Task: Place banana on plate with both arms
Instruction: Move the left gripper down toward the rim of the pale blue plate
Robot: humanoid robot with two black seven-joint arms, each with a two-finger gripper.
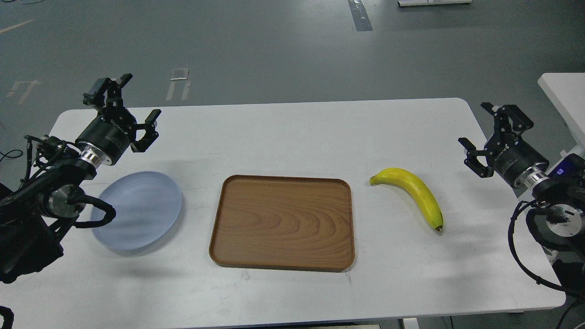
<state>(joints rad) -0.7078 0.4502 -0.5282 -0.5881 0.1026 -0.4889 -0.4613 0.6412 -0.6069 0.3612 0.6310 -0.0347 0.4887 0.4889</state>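
Observation:
A curved yellow banana (413, 193) lies on the white table right of the tray, its greenish stem end toward the tray and its dark tip nearer me. The pale blue-lavender plate (137, 210) rests on the table at the left, bare, partly covered at its left rim by my left arm. My left gripper (133, 103) hovers open above and behind the plate, holding nothing. My right gripper (485, 130) is open too, raised to the right of the banana and apart from it.
A rectangular brown wood-grain tray (282, 222) sits bare at the table's middle between plate and banana. The white table (292, 132) has a far edge toward grey floor. Another white surface (566, 98) stands at the right.

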